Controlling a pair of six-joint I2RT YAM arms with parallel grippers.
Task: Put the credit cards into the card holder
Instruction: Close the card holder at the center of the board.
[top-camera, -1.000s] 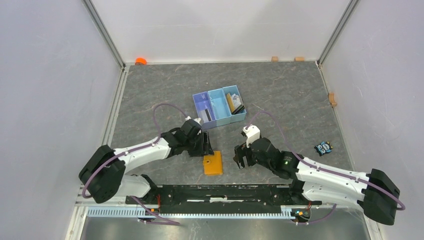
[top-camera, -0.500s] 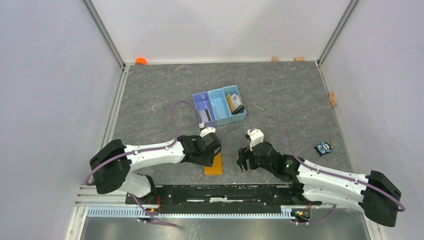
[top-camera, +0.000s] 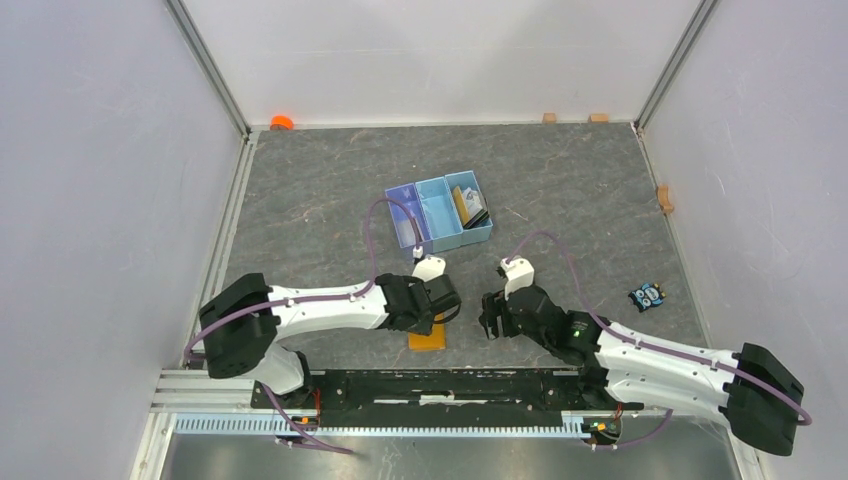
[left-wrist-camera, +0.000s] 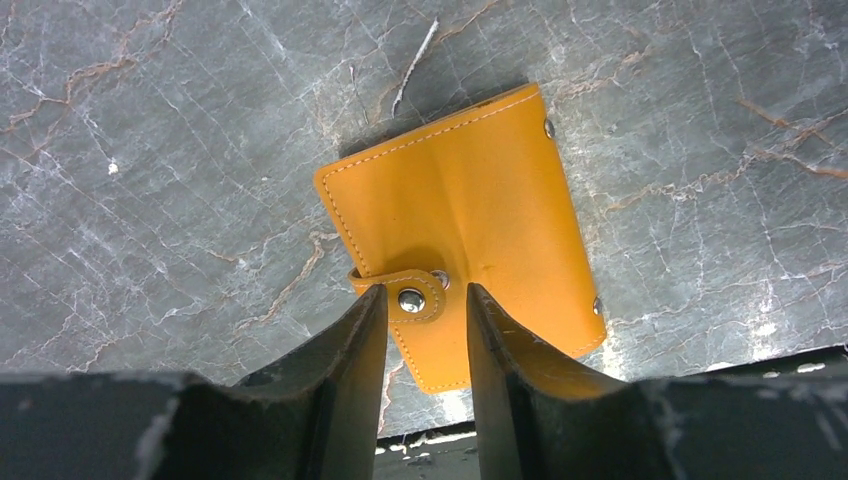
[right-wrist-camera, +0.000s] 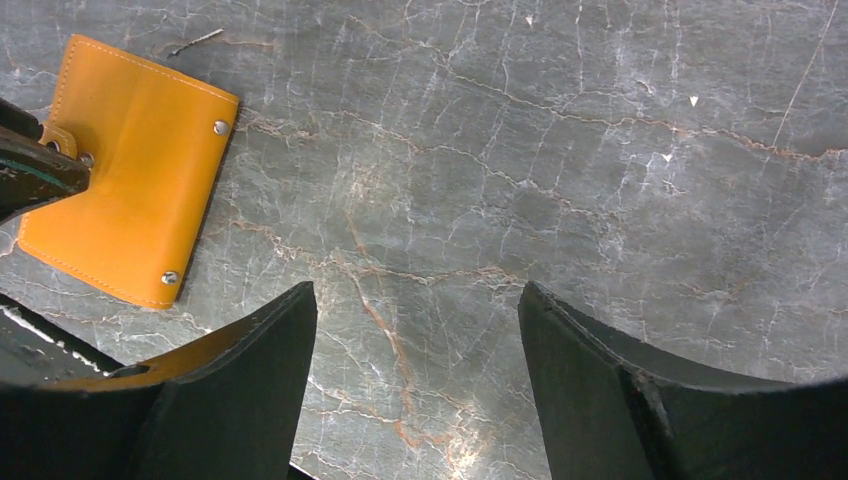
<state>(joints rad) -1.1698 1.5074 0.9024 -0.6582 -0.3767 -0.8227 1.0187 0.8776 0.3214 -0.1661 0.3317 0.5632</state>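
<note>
Blue three-compartment tray (top-camera: 437, 208) centre; black-and-blue gadget (top-camera: 648, 296) right; orange object (top-camera: 282, 122) far-left corner.

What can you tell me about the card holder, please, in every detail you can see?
The card holder is an orange-tan bifold wallet, leather-like, with pale edge stitching and metal studs. It lies closed and flat on the grey marbled table, its clasp tab unsnapped. The left gripper straddles that tab, jaws apart; contact is unclear.
</note>
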